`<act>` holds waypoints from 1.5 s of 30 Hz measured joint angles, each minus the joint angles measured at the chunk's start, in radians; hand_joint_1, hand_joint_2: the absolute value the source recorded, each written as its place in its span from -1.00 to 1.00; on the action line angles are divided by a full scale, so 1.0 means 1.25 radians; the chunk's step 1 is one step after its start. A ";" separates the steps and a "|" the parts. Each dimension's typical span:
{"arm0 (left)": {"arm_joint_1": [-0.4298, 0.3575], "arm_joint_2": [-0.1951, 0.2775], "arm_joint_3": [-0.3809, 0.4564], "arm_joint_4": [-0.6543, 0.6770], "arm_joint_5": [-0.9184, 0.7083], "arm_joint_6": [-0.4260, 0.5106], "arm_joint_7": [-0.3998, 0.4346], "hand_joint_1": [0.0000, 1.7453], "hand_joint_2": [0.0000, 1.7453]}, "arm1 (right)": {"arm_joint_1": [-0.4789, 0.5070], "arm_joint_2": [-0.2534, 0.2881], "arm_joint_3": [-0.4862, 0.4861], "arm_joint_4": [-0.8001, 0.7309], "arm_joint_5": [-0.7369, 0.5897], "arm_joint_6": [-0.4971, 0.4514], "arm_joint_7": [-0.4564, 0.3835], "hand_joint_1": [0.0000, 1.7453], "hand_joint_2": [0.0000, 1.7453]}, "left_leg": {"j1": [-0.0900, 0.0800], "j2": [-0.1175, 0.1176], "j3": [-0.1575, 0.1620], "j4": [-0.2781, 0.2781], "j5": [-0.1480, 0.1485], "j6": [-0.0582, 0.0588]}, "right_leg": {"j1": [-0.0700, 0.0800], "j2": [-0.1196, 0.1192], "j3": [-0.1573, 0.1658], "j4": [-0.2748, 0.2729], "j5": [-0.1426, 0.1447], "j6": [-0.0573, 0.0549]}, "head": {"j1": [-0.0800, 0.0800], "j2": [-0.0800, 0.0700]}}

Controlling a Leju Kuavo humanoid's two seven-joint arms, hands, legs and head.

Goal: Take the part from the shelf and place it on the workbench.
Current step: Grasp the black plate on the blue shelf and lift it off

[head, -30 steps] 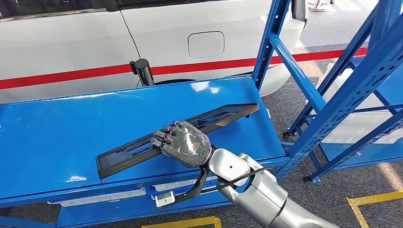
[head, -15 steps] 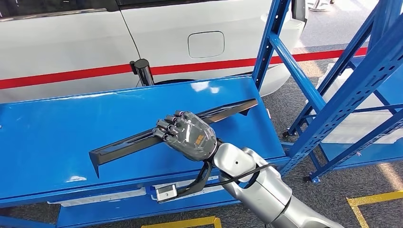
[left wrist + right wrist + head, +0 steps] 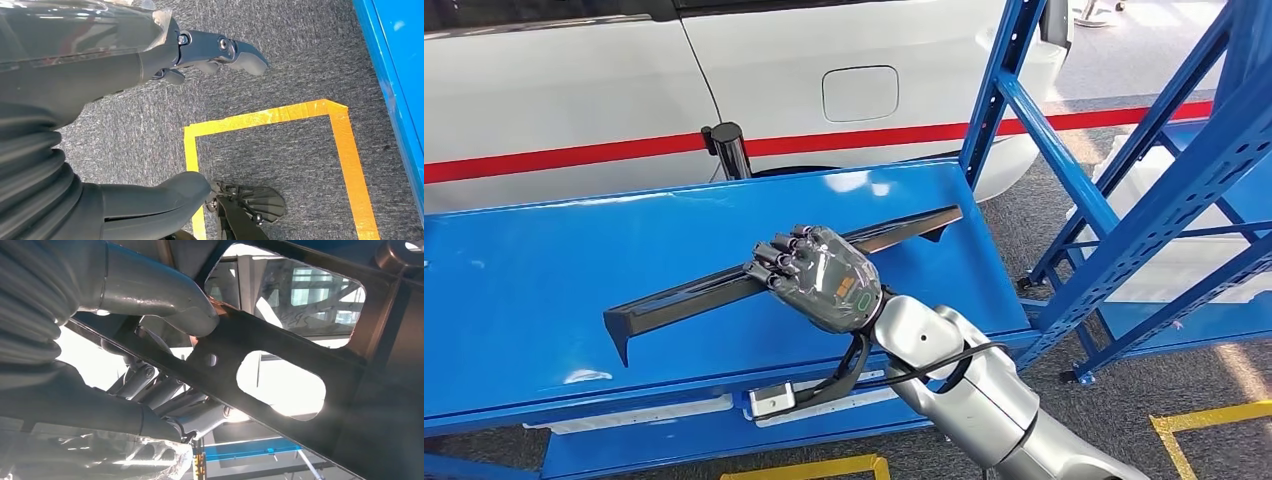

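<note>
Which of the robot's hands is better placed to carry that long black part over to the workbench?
The right robot hand: it already grips the long black part near its middle, over the blue shelf. The left robot hand hangs above the floor, holding nothing.

Silver arm (image 3: 969, 390) — black cable, dark fingers (image 3: 774, 262) — clear-wrapped hand (image 3: 819, 280).

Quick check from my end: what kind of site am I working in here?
Likely a car assembly or workshop floor. A white car body stands just behind the blue steel shelf, yellow floor tape marks out zones on grey carpet, and the right hand grips a long black trim part.
</note>
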 joint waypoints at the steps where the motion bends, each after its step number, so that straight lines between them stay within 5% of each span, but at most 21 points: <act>1: 0.000 -0.001 0.000 0.000 0.000 -0.001 0.001 -1.00 1.00 | 0.000 0.000 -0.001 -0.001 0.000 0.000 0.000 1.00 1.00 | 0.003 0.002 0.001 -0.006 0.005 0.004 | 0.001 0.000 -0.012 0.024 -0.015 -0.002 | 0.001 0.000; 4: 0.001 -0.002 0.000 0.000 0.000 -0.001 0.003 -1.00 1.00 | 0.003 -0.001 -0.001 -0.001 0.000 0.000 0.000 1.00 1.00 | 0.004 0.004 -0.002 -0.010 0.011 0.007 | 0.001 -0.001 -0.079 0.177 -0.082 -0.008 | 0.002 0.000; 6: 0.002 -0.002 0.000 0.000 0.000 -0.001 0.005 -1.00 1.00 | 0.008 -0.002 -0.001 -0.001 0.000 0.000 0.000 1.00 1.00 | 0.005 0.004 -0.004 -0.009 0.012 0.005 | -0.001 -0.001 -0.097 0.224 -0.090 0.001 | 0.002 0.000; 7: 0.003 -0.002 0.000 0.000 0.000 -0.001 0.006 -1.00 1.00 | 0.009 -0.002 -0.001 -0.001 0.000 0.000 0.000 1.00 1.00 | 0.006 0.004 -0.004 -0.009 0.012 0.004 | -0.003 -0.001 -0.089 0.212 -0.080 0.007 | 0.002 0.000; 9: 0.002 -0.003 0.000 0.000 -0.001 -0.001 0.007 -1.00 1.00 | 0.009 -0.002 -0.001 -0.001 0.000 0.000 0.000 1.00 1.00 | 0.009 0.003 -0.004 -0.005 0.010 0.000 | -0.007 -0.002 -0.041 0.123 -0.043 0.021 | 0.002 0.000; 11: 0.002 -0.003 0.000 0.000 -0.001 -0.001 0.008 -1.00 1.00 | 0.009 -0.001 -0.001 -0.001 0.000 0.000 0.000 1.00 1.00 | 0.009 0.002 -0.008 0.002 0.007 -0.011 | -0.005 0.001 0.012 0.033 -0.018 0.024 | 0.003 0.000; 13: 0.002 -0.003 0.000 0.000 -0.001 -0.001 0.008 -1.00 1.00 | 0.010 -0.001 -0.002 -0.001 0.002 0.001 0.001 1.00 1.00 | 0.007 -0.001 -0.014 0.010 0.007 -0.020 | -0.003 0.005 0.026 0.006 -0.015 0.013 | 0.003 0.000; 16: 0.002 -0.002 0.000 0.000 -0.002 -0.001 0.009 -1.00 1.00 | 0.011 0.001 -0.003 -0.001 0.004 0.003 0.002 1.00 1.00 | 0.012 -0.001 -0.027 0.024 -0.003 -0.031 | -0.005 0.006 0.011 0.008 -0.010 -0.006 | -0.001 0.000; 20: 0.002 -0.002 0.000 0.000 -0.006 -0.003 0.009 -1.00 1.00 | 0.014 0.001 -0.005 -0.001 0.012 0.006 0.004 1.00 1.00 | 0.014 0.001 -0.095 0.190 -0.115 -0.038 | 0.001 0.004 -0.012 0.007 0.007 -0.035 | -0.005 0.000; 22: 0.002 -0.002 0.000 0.000 -0.007 -0.005 0.009 -1.00 1.00 | 0.018 -0.001 -0.009 -0.001 0.018 0.010 0.006 1.00 1.00 | 0.014 0.001 -0.106 0.239 -0.128 -0.035 | 0.007 0.003 -0.024 0.007 0.015 -0.041 | -0.005 0.000; 23: 0.002 -0.002 0.000 0.000 -0.008 -0.005 0.009 -1.00 1.00 | 0.020 -0.001 -0.011 -0.001 0.019 0.011 0.007 1.00 1.00 | 0.013 0.001 -0.090 0.219 -0.112 -0.031 | 0.009 0.003 -0.029 0.008 0.020 -0.041 | -0.005 0.000; 26: 0.001 -0.002 0.000 0.000 -0.008 -0.006 0.010 -1.00 1.00 | 0.020 -0.002 -0.020 -0.001 0.020 0.011 0.008 1.00 1.00 | 0.008 0.001 0.006 0.068 -0.055 -0.016 | 0.014 0.003 -0.038 0.007 0.033 -0.035 | -0.004 0.000; 28: 0.000 -0.002 0.000 0.000 -0.008 -0.006 0.010 -1.00 1.00 | 0.019 -0.002 -0.025 -0.001 0.019 0.012 0.008 1.00 1.00 | 0.000 0.001 0.032 0.019 -0.047 -0.012 | 0.013 0.002 -0.040 0.005 0.043 -0.025 | -0.005 0.000; 31: 0.000 -0.002 0.001 0.000 -0.007 -0.006 0.010 -1.00 1.00 | 0.017 -0.002 -0.033 -0.001 0.016 0.014 0.008 1.00 1.00 | -0.002 0.003 0.024 0.005 -0.026 -0.002 | 0.012 0.001 -0.046 0.005 0.051 -0.009 | -0.007 0.000; 33: -0.001 -0.003 0.001 0.000 -0.005 -0.006 0.010 -1.00 1.00 | 0.015 -0.003 -0.037 0.000 0.015 0.015 0.007 1.00 1.00 | 0.002 0.006 0.011 -0.006 -0.003 0.007 | 0.015 0.001 -0.068 0.049 0.009 -0.013 | -0.003 0.000; 35: -0.001 -0.004 0.001 0.000 -0.004 -0.006 0.010 -1.00 1.00 | 0.014 -0.005 -0.038 0.002 0.014 0.015 0.007 1.00 1.00 | 0.001 0.008 -0.009 -0.006 0.015 0.009 | 0.014 0.001 -0.097 0.144 -0.058 -0.020 | 0.001 0.000; 37: 0.000 -0.005 0.002 0.000 -0.003 -0.006 0.010 -1.00 1.00 | 0.015 -0.007 -0.038 0.004 0.014 0.015 0.007 1.00 1.00 | 0.001 0.009 -0.031 -0.005 0.031 0.008 | 0.013 0.000 -0.103 0.217 -0.083 -0.013 | 0.002 0.000; 38: 0.000 -0.006 0.002 0.000 -0.003 -0.006 0.010 -1.00 1.00 | 0.015 -0.007 -0.038 0.005 0.014 0.015 0.007 1.00 1.00 | 0.001 0.010 -0.041 -0.004 0.039 0.006 | 0.012 0.000 -0.088 0.217 -0.075 -0.005 | 0.002 0.000; 40: 0.001 -0.006 0.002 0.000 -0.002 -0.006 0.010 -1.00 1.00 | 0.014 -0.008 -0.038 0.007 0.014 0.015 0.007 1.00 1.00 | 0.001 0.010 -0.059 -0.002 0.052 0.002 | 0.011 0.000 -0.016 0.133 -0.046 0.006 | 0.002 0.000; 43: 0.001 -0.007 0.003 0.000 -0.002 -0.005 0.009 -1.00 1.00 | 0.012 -0.005 -0.040 0.007 0.011 0.014 0.007 1.00 1.00 | -0.003 0.009 -0.074 0.004 0.069 -0.011 | 0.016 0.001 0.082 -0.017 -0.051 -0.006 | 0.000 0.000; 45: 0.002 -0.008 0.005 0.000 -0.002 -0.004 0.008 -1.00 1.00 | 0.012 -0.004 -0.042 0.008 0.008 0.013 0.007 1.00 1.00 | -0.003 0.009 -0.078 0.005 0.078 -0.019 | 0.016 0.001 0.081 -0.027 -0.049 -0.019 | -0.002 0.000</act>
